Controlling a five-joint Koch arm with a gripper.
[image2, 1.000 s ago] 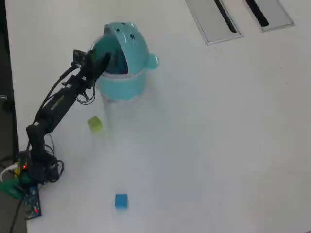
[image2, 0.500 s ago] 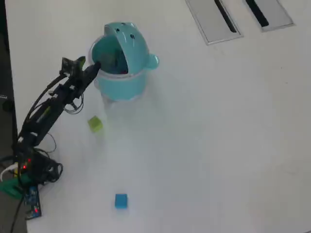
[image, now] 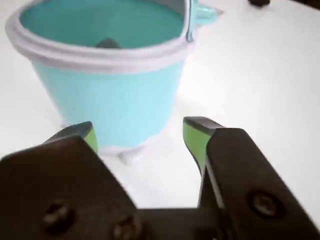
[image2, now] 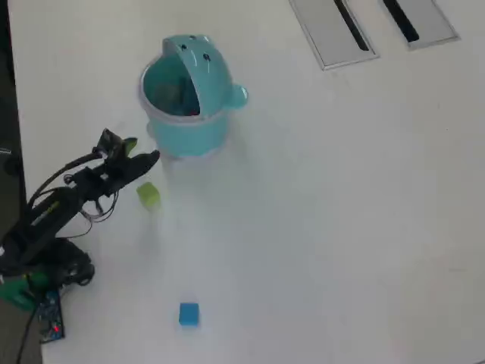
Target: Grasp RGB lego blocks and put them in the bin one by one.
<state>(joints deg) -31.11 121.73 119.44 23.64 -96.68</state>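
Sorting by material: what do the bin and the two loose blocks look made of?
The bin looks like smooth moulded plastic: even teal, soft sheen, pale rim. The yellow-green block and blue block seem solid-coloured plastic, though too small to be sure.

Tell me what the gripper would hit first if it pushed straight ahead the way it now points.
Most likely the bin. In the wrist view its teal wall fills the space ahead of the open gripper, jaws apart and empty. Depth is unclear; overhead, bare table separates the gripper from the bin.

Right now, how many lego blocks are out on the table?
2: a yellow-green block beside the gripper, and a blue block near the bottom edge. More may be hidden inside the bin.
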